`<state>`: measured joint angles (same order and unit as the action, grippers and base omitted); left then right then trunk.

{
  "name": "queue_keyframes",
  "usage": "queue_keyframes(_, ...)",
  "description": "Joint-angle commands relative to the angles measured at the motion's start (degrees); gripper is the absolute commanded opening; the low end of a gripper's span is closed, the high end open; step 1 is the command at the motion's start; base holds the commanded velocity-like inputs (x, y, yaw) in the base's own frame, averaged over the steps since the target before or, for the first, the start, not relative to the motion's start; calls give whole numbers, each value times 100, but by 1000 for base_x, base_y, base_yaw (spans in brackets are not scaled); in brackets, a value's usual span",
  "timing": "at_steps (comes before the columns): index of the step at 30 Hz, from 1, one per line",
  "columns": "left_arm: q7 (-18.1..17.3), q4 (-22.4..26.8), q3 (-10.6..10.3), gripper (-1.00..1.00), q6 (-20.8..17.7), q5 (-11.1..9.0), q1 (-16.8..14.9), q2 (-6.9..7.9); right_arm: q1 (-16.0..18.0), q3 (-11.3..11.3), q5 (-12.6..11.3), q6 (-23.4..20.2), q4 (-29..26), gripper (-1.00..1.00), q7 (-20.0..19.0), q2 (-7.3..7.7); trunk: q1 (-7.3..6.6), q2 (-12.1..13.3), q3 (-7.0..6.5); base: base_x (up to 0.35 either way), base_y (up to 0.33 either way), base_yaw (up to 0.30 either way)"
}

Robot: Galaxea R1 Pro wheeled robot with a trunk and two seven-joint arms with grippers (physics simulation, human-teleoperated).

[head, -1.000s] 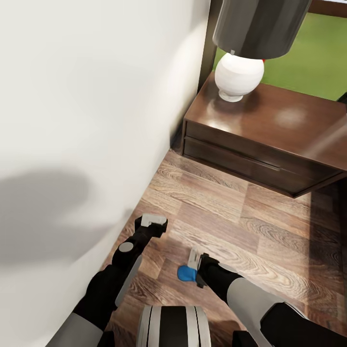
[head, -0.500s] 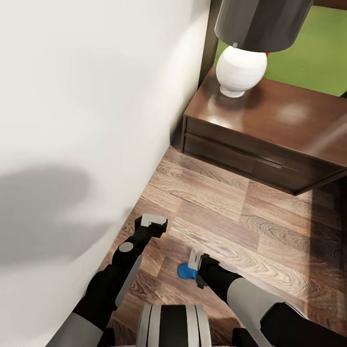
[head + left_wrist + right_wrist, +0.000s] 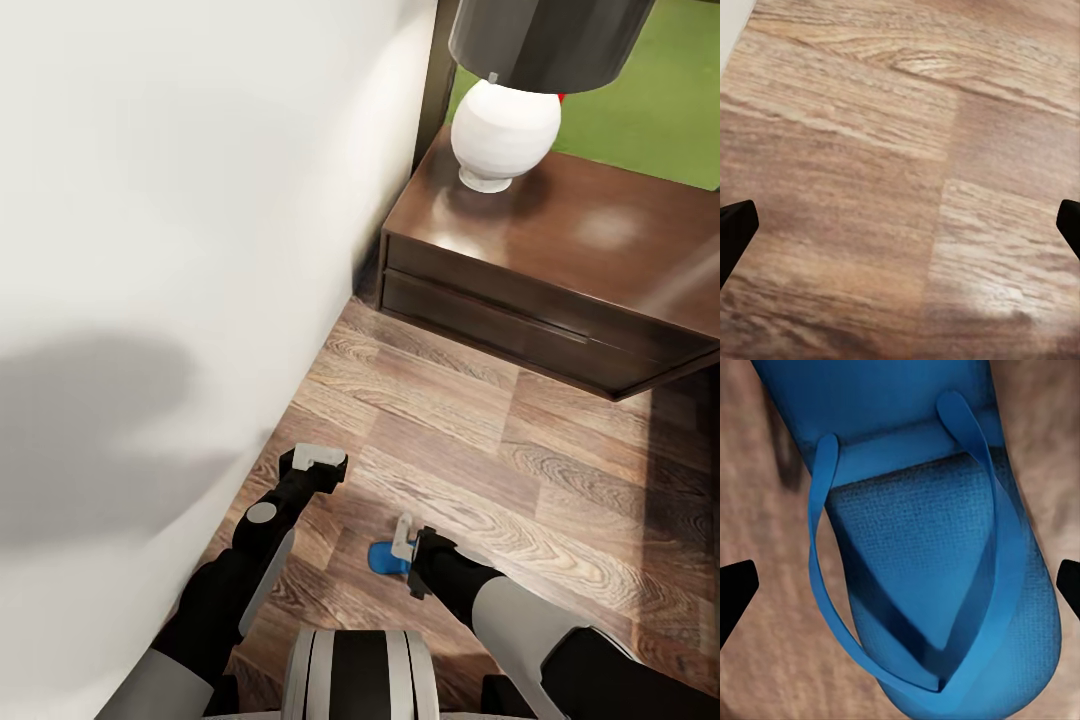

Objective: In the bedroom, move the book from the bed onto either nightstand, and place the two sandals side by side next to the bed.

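While the right gripper (image 3: 402, 552) hangs spread wide over a blue sandal (image 3: 937, 540), left gripper (image 3: 322, 463) agape, empty, bed (image 3: 150, 250) edge beside it, bare floor (image 3: 480, 450) ahead.

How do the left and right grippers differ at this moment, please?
The left gripper hangs over bare wooden floor, while the right gripper is over a blue sandal. The left gripper is beside the bed; the right gripper is farther from it. Both point down, fingers spread wide, holding nothing.
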<state>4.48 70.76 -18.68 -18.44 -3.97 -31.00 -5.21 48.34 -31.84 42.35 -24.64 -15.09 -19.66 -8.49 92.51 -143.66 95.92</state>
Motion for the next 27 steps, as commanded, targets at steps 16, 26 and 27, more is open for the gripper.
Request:
queue_keyframes(16, 44, 6, -13, 100, -28, -42, -2, 0, 0, 8, 38, 12, -12, 100, -49, 32, 7, -5, 69, 0, 0, 0)
queue_keyframes(26, 44, 0, -18, 100, -28, -42, -2, -1, 0, 10, 37, 20, -12, 100, -55, 45, 7, -5, 69, 0, 0, 0)
queue_keyframes(27, 44, 0, -19, 100, -28, -42, -2, -1, 0, 11, 37, 20, -12, 100, -55, 46, 7, -5, 69, 0, 0, 0)
